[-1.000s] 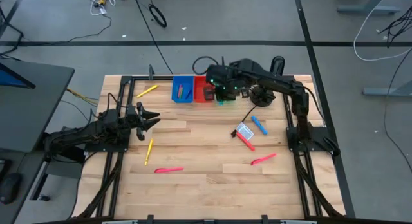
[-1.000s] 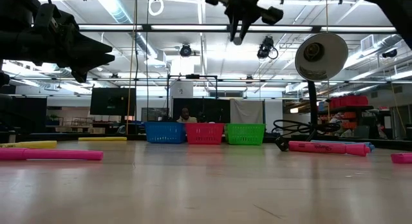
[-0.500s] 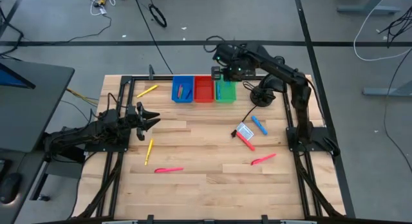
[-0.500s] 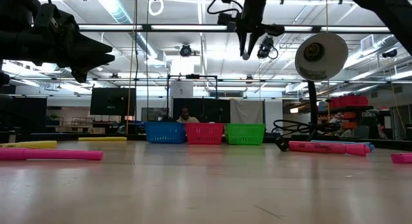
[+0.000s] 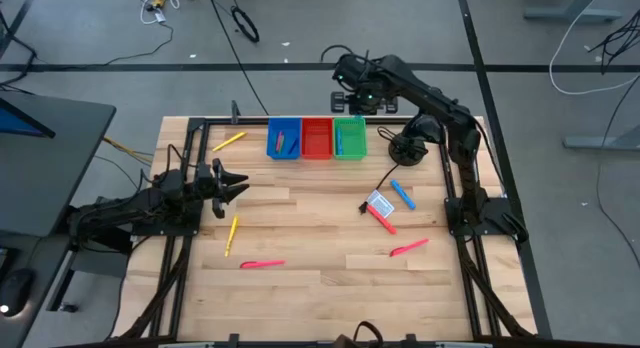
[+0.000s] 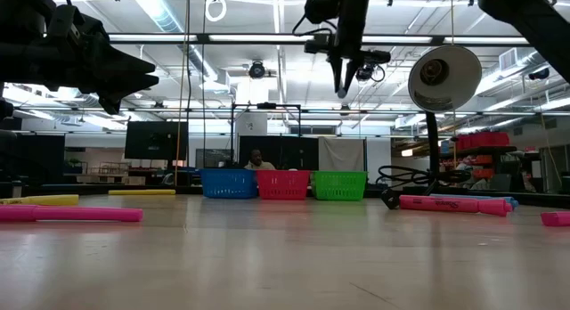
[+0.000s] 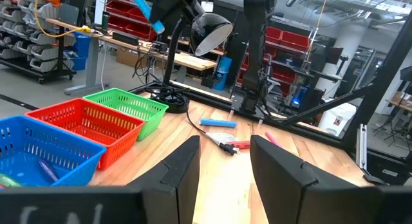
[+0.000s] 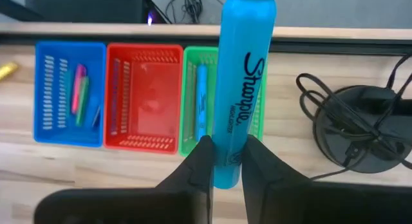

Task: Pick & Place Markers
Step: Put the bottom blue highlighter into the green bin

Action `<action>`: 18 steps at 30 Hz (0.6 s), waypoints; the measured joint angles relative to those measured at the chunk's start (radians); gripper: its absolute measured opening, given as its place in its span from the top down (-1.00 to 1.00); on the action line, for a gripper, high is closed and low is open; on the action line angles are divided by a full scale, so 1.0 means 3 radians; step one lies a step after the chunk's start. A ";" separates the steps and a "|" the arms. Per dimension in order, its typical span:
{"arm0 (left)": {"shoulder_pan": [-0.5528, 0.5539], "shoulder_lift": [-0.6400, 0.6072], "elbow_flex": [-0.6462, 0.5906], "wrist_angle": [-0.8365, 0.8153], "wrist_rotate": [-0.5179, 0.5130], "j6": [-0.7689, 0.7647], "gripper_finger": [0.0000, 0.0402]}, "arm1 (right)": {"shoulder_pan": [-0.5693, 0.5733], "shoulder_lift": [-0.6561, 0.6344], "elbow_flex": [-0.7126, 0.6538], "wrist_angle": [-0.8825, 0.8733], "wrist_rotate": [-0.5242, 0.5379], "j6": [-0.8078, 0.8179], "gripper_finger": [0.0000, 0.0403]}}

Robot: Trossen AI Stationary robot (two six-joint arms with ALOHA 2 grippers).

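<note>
Room: a workshop hall with ceiling strip lights beyond a wooden table [image 5: 320,248].
High view: the right gripper [image 5: 352,91] hangs at the table's far edge, just behind the green bin [image 5: 349,139]; red bin [image 5: 316,138] and blue bin [image 5: 283,138] stand beside it. The left gripper [image 5: 232,185] waits over the left side, fingers spread. Loose markers: yellow [image 5: 228,140], yellow [image 5: 233,233], pink [image 5: 262,264], pink [image 5: 409,247], red [image 5: 381,219], blue [image 5: 402,195].
Low view: the three bins stand in a row at the far edge; a desk lamp [image 6: 443,77] rises at right.
Left wrist view: the left fingers [image 7: 183,169] stand apart, holding nothing.
Right wrist view: the right fingers [image 8: 198,165] pinch a blue marker [image 8: 243,89] above the green bin, where another blue marker [image 8: 201,102] lies.
</note>
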 joint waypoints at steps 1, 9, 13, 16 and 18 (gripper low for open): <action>0.0001 0.0000 0.0000 0.0000 0.0000 0.0000 0.29 | 0.0004 0.0020 0.0000 -0.0005 -0.0001 -0.0008 0.81; 0.0001 0.0000 0.0000 0.0000 -0.0001 0.0000 0.29 | 0.0021 0.0225 0.0000 -0.0030 0.0142 -0.0035 0.81; 0.0001 0.0000 0.0000 0.0000 0.0000 0.0000 0.29 | 0.0038 0.0366 0.0000 -0.0051 0.0157 -0.0067 0.81; 0.0001 -0.0001 -0.0001 0.0000 -0.0001 0.0001 0.29 | 0.0035 0.0451 -0.0001 -0.0063 0.0185 -0.0053 0.81; 0.0001 0.0000 0.0000 0.0000 -0.0001 0.0001 0.29 | 0.0035 0.0503 -0.0001 -0.0067 0.0192 -0.0028 0.81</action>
